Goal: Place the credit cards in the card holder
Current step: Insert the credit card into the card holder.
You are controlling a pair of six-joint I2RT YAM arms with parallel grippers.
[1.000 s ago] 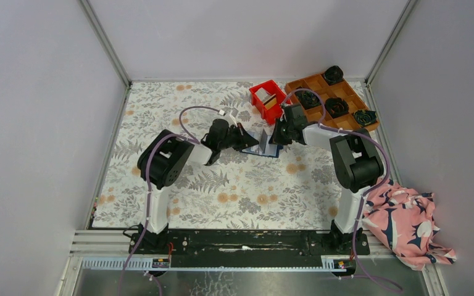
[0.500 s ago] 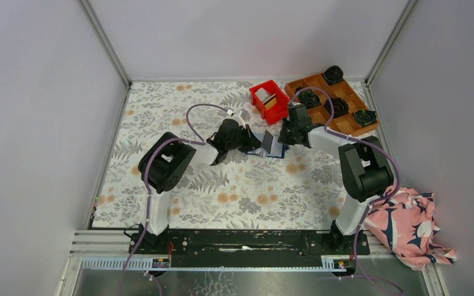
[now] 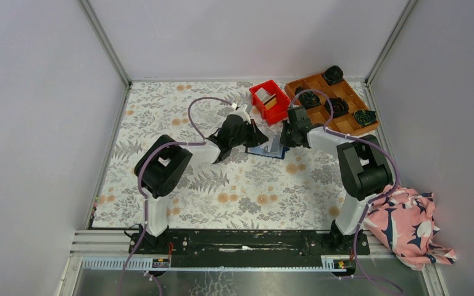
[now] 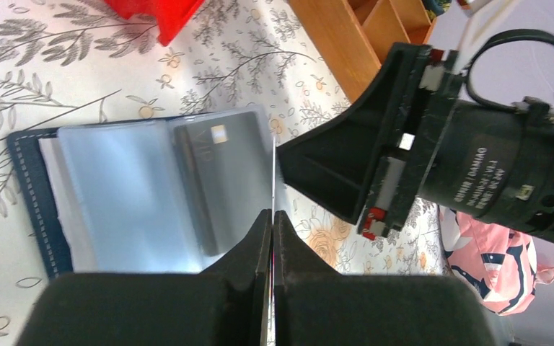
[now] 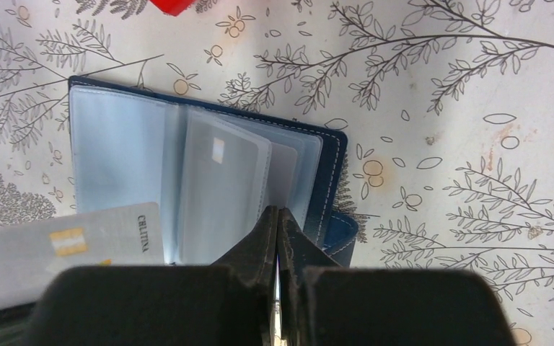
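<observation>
Card and pocket mouth have to line up next. The left gripper point(image 4: 272, 234) is pinched tight on the white card point(image 5: 65, 245), which shows edge-on in its own camera. The card holder point(image 4: 32, 191) lies spread open on the table point(image 4: 14, 65) just ahead, toward 11 o'clock from those fingertips, with its long axis running 9 to 3 o'clock in that view. The right gripper point(image 5: 278, 223) comes in from 3 o'clock and is closed. As far as I can judge it is nipping a clear leaf point(image 5: 292, 180) at the holder's outer edge. It is the nearer arm but occupied, so the sliding-in falls to the left. The holder is navy with pale stitching and clear pockets, and a second card point(image 4: 220, 173) with a small chip sits in one of them
</observation>
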